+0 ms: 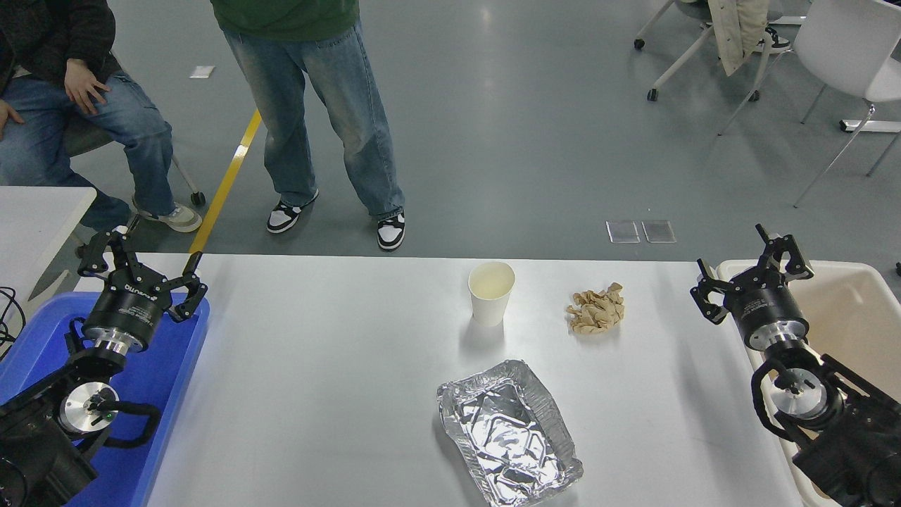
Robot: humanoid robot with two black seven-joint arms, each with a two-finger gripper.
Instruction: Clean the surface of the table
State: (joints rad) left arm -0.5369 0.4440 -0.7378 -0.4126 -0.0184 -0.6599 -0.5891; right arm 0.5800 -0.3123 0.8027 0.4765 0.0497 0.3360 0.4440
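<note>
I'm seeing both tools hanging spread open and empty, the left tool (141, 271) over the blue tray (169, 394), the right tool (750, 271) beside the table surface (317, 366), which is carrying a paper cup (490, 292), crumpled napkin (596, 308) and foil tray (508, 432).

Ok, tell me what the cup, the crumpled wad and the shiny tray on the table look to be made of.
The cup: likely paper, matte white walls with a thin rolled rim.
The wad: probably brown paper napkin, dull tan with soft creases.
The tray: apparently aluminium foil, bright silver with wrinkled, mirror-like walls.
All three sit on the table surface.
</note>
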